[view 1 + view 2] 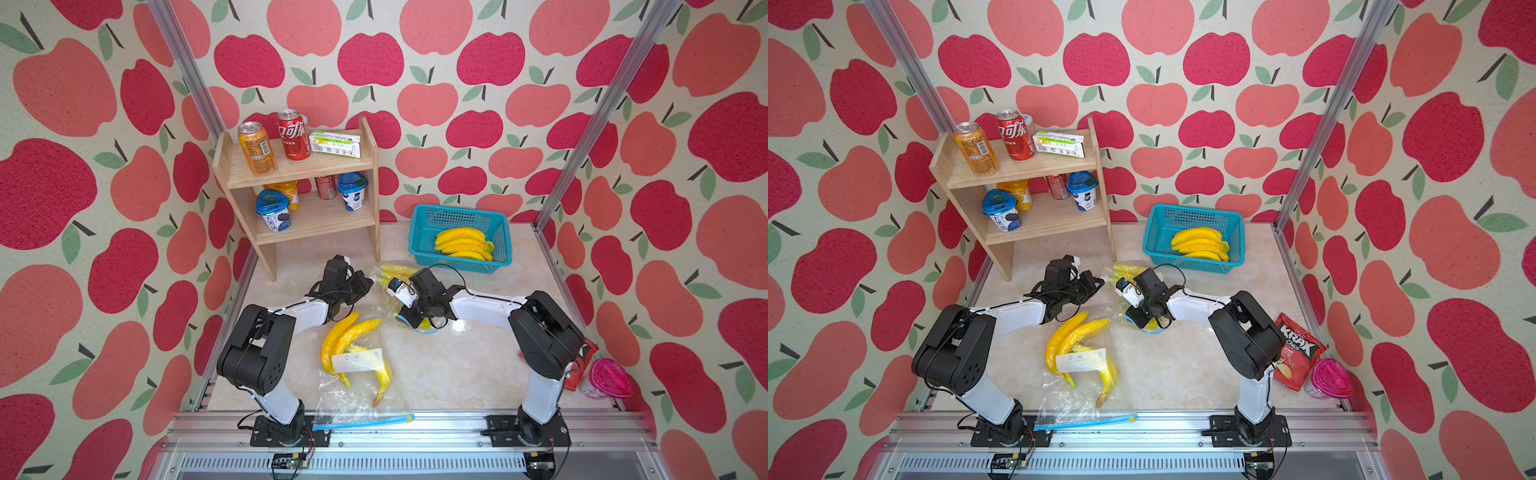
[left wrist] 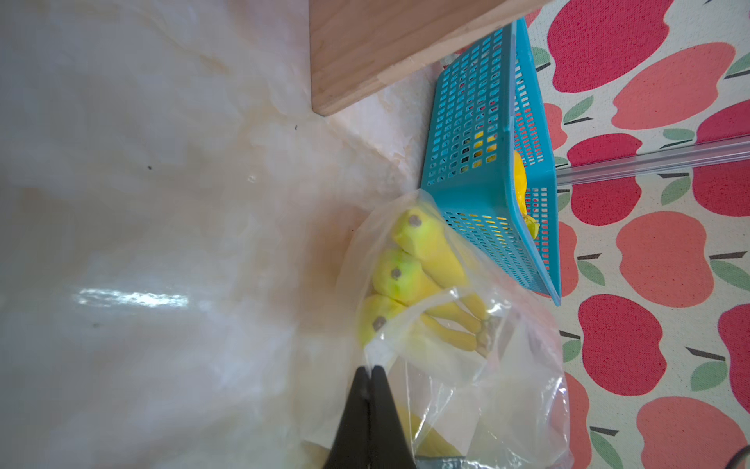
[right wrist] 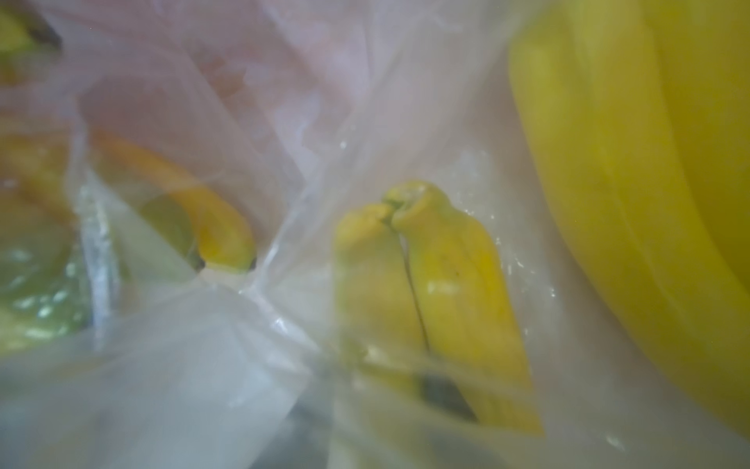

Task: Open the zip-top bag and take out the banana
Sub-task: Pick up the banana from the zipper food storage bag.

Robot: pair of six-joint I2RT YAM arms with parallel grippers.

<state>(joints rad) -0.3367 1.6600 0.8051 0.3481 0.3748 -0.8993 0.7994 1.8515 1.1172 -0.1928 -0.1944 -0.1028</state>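
A clear zip-top bag (image 1: 384,291) (image 2: 507,385) lies crumpled mid-table with a bunch of yellow bananas (image 1: 397,272) (image 2: 422,264) inside. My left gripper (image 1: 368,282) (image 2: 370,371) is shut on a fold of the bag's film beside the bananas. My right gripper (image 1: 422,328) (image 1: 1148,326) points down into the plastic at the bag's near end. Its wrist view is blurred, filled with film and bananas (image 3: 446,276), and its fingers are hidden. A second clear bag (image 1: 349,399) with bananas (image 1: 345,336) and a blue zip strip (image 1: 361,422) lies at the front edge.
A teal basket (image 1: 457,264) holding bananas (image 1: 463,243) stands just behind the bag. A wooden shelf (image 1: 307,166) with cans and cups is at the back left. A red chips packet (image 1: 1298,351) and a pink-lidded cup (image 1: 1329,378) sit at the right edge.
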